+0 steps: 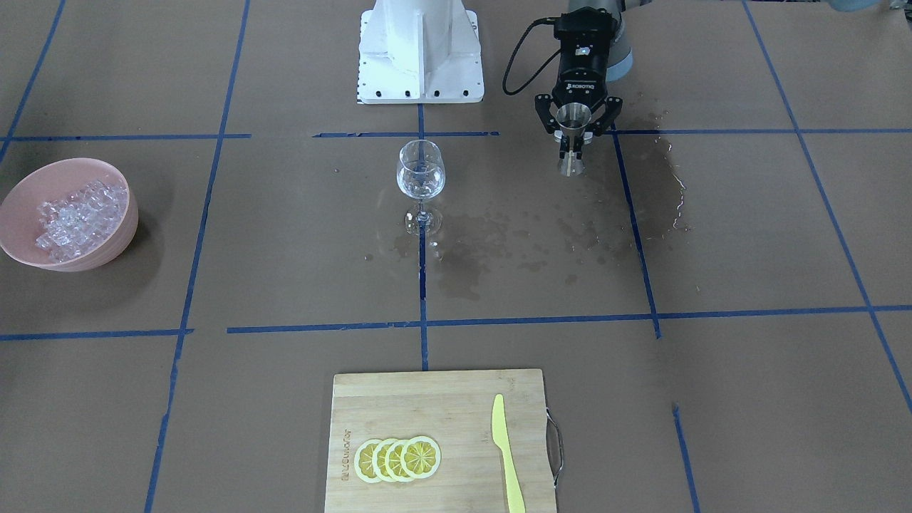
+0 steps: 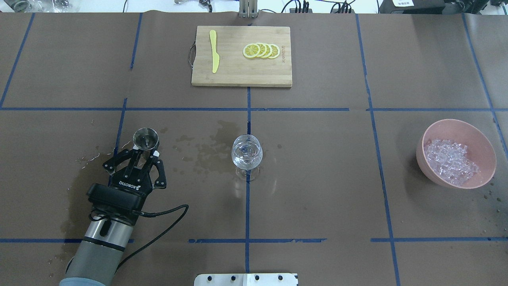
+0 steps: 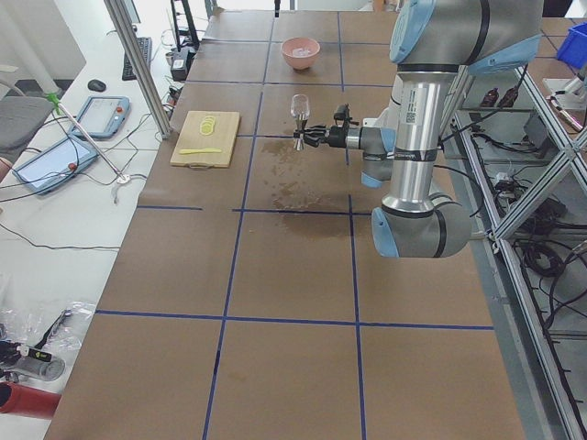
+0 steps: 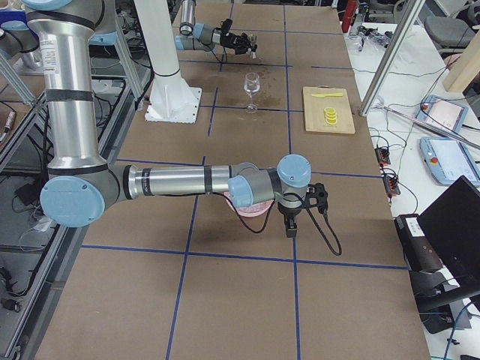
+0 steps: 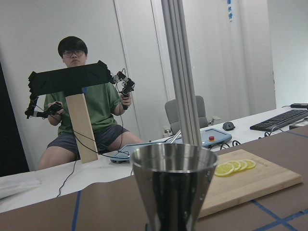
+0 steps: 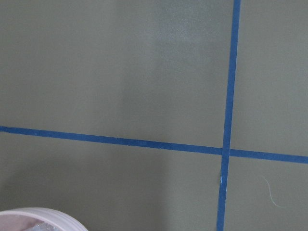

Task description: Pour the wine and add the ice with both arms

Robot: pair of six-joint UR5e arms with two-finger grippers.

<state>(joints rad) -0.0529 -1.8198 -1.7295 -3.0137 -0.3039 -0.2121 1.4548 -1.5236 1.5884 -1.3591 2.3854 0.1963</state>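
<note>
I log left gripper point(image 2: 146, 151) clamped on upright jigger point(image 2: 145, 138) near glass point(image 2: 246, 154) on wet desk point(image 2: 317, 178) (right gripper point(image 4: 292, 228) by bowl point(image 2: 456, 121) of ice point(image 2: 450, 161): empty, open or closed I cannot tell).

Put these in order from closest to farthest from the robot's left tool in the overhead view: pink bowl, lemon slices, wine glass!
From the left tool, gripping a metal jigger:
1. Wine glass, beside it, mid-table.
2. Lemon slices, on the far cutting board.
3. Pink bowl, way over on the right side.
</note>
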